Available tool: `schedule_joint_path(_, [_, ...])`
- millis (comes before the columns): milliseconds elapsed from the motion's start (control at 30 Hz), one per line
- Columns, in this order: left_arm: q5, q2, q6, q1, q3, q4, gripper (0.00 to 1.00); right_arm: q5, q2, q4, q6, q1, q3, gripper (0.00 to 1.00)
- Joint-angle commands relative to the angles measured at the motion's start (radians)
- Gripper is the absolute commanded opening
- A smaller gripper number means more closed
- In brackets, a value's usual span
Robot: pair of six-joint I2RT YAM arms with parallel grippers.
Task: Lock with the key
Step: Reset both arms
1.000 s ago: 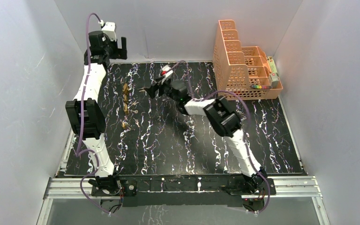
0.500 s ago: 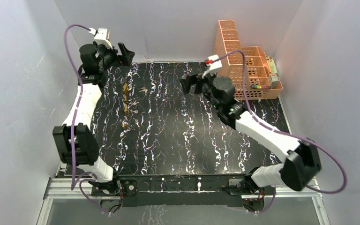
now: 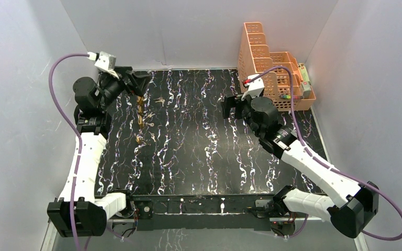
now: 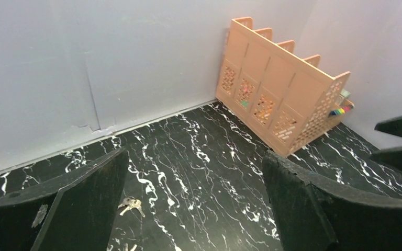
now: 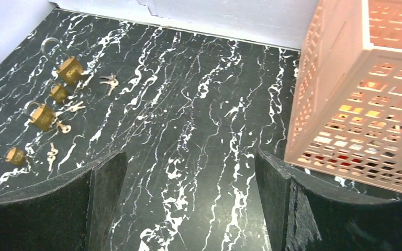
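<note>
Desk (image 3: 204,157): black surface veined in white, enclosed on three sides.
Organizer (image 3: 266,68): orange perforated rack with stepped tiers, upright at the desk's far right corner.
Rack contents (image 3: 292,97): small multicoloured items in the lowest tier, possibly markers.
Walls (image 3: 188,31): plain pale grey panels.
</note>
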Motion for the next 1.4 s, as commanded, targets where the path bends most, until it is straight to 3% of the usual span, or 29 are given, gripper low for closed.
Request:
schedule_joint_path(0, [0.061, -0.058, -0.015, -0.001, -0.033, 0.020, 0.98, 0.053, -0.059, -0.006, -0.074, 0.003, 0.045, 0.98])
schedule_joint_path(467, [0.106, -0.029, 0.006, 0.000, 0.006, 0.023, 0.98, 0.017, -0.113, 0.024, -0.107, 0.003, 0.017, 0.98])
schedule_joint_path(633, [0.102, -0.024, -0.005, 0.000, -0.003, 0.067, 0.98, -0.010, -0.147, 0.105, -0.162, 0.004, -0.027, 0.99])
schedule_joint_path(800, [0.077, -0.035, 0.010, 0.000, -0.001, 0.047, 0.98, 0.164, -0.131, 0.159, -0.164, 0.004, -0.006, 0.99])
schedule_joint_path(1000, [0.031, -0.034, 0.022, -0.001, -0.008, 0.073, 0.98, 0.335, -0.037, 0.100, -0.096, 0.003, 0.079, 0.98])
schedule_joint_path(1367, [0.041, -0.027, -0.014, 0.000, -0.068, 0.170, 0.98, 0.257, 0.000, 0.090, -0.091, 0.003, 0.103, 0.98])
